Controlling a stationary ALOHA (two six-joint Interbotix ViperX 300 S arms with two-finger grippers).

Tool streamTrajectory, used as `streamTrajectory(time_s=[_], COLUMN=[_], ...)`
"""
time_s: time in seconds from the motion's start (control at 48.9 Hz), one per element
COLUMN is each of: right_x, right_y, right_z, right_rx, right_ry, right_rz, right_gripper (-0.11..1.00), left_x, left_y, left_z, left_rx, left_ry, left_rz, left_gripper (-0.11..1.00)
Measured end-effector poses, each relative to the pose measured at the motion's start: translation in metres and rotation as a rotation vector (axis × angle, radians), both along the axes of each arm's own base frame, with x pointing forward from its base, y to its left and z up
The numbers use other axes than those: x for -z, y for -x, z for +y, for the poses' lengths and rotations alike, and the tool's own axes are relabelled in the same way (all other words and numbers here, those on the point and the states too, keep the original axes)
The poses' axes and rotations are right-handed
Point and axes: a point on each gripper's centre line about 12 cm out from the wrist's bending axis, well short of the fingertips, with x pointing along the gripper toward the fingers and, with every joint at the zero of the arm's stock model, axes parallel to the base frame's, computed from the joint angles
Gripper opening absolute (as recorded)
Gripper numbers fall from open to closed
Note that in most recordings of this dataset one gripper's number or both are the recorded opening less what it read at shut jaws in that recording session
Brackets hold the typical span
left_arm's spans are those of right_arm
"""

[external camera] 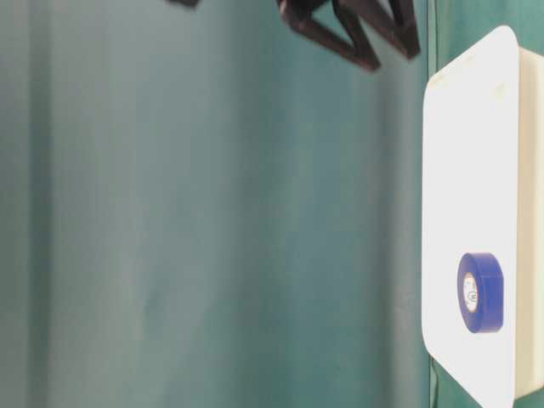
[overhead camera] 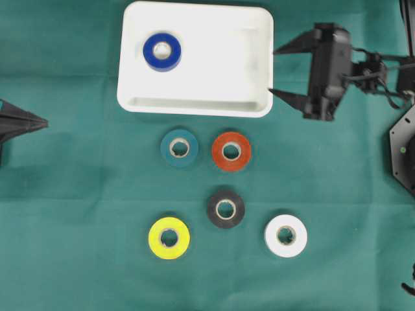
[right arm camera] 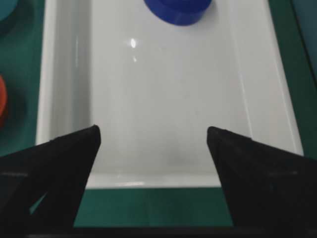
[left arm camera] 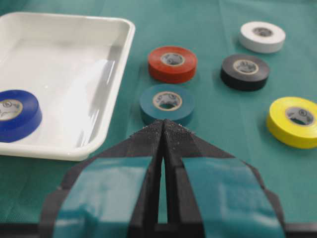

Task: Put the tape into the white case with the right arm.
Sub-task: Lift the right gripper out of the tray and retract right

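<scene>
The white case (overhead camera: 194, 105) lies at the back of the green cloth, and a blue tape (overhead camera: 162, 52) lies flat in its left half. My right gripper (overhead camera: 274, 71) hovers at the case's right rim, open, with nothing between its fingers. In the right wrist view the right gripper (right arm camera: 153, 131) frames the bare floor of the case (right arm camera: 163, 99), with the blue tape (right arm camera: 178, 10) at the far end. In front of the case lie teal (overhead camera: 179, 148), red (overhead camera: 231, 151), black (overhead camera: 225, 208), yellow (overhead camera: 168, 238) and white (overhead camera: 286, 235) tapes. My left gripper (overhead camera: 44, 122) rests shut at the left edge.
The left wrist view shows the left gripper (left arm camera: 163, 124) pointing at the teal tape (left arm camera: 167, 101), beside the case's corner (left arm camera: 89, 148). The right arm's black base (overhead camera: 403, 149) sits at the right edge. Green cloth covers the whole table.
</scene>
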Motion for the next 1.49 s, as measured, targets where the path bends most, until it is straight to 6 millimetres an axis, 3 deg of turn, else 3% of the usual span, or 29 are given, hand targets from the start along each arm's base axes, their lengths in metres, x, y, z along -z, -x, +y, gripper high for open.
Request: streamTrajectory(time_s=[0.45,0.716,1.166,1.494], right_x=[0.012,0.010,0.013,0.020], right_y=[0.030,0.031,0.028,0.041], right_z=[0.010,0.018,0.092,0.127], right_rx=[0.014,0.018,-0.279,-0.426], right_ry=[-0.011,-0.061,-0.063,-0.066], right_rz=[0.060,0.030,0.038,0.069], right_gripper=[0.64,0.64,0.64,0.64], left_x=[0.001,0.001,0.001,0.001], left_y=[0.000,0.000,0.000,0.000], left_z=[0.001,0.001,0.001,0.001], left_rx=[-0.005,-0.005,-0.005,-0.005], left_ry=[0.006,0.006,0.008,0.006], left_rz=[0.004,0.004,0.004,0.004], left_gripper=[0.00,0.00,0.00,0.00])
